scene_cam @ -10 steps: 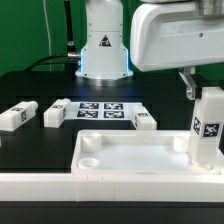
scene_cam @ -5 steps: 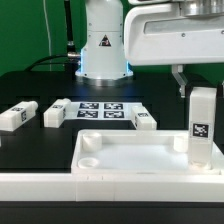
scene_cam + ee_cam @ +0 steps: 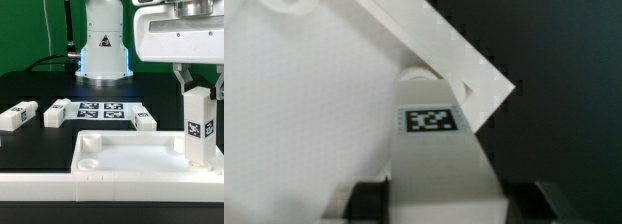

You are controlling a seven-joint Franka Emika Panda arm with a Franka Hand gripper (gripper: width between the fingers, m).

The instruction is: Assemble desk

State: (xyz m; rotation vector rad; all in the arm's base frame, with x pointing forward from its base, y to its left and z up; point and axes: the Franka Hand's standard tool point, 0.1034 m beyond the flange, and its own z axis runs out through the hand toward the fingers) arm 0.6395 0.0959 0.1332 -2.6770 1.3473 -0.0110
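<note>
LEG MEETS DESK: The arm's end effector (image 3: 200, 88) gripped a white leg (image 3: 201, 130) by its upper end. Its jaws were drawn in narrow against the block's two sides, and it held the leg upright at the corner of the top (image 3: 120, 150) on the exterior view's right. The top lay open side up on the black counter (image 3: 30, 150), toward the counter's near edge in the exterior view.

From the wrist, the fingers (image 3: 367, 203) flanked the leg, and its tagged face ran down to the top's corner. There its lower end sat at the socket, though it could not be told whether it was fully home or only resting in the mouth.

The step in hand looked to be fitting the first leg. No other leg stood in the top, and the two sockets (image 3: 90, 158) at its end on the exterior view's left showed empty. Three spare legs waited farther back on the counter. Two of them (image 3: 15, 116) (image 3: 55, 112) lay toward the edge on the exterior view's left. The third (image 3: 145, 120) lay just beyond the top's far rim, beside the marker board (image 3: 100, 108).

The next move probably called for working the leg fully into the socket while keeping it plumb. The grip would need to stay firm through each turn, while a white rail braced the top against sliding. The end effector could let go between turns to take a fresh grip, and only with the leg home turn to the spares.
</note>
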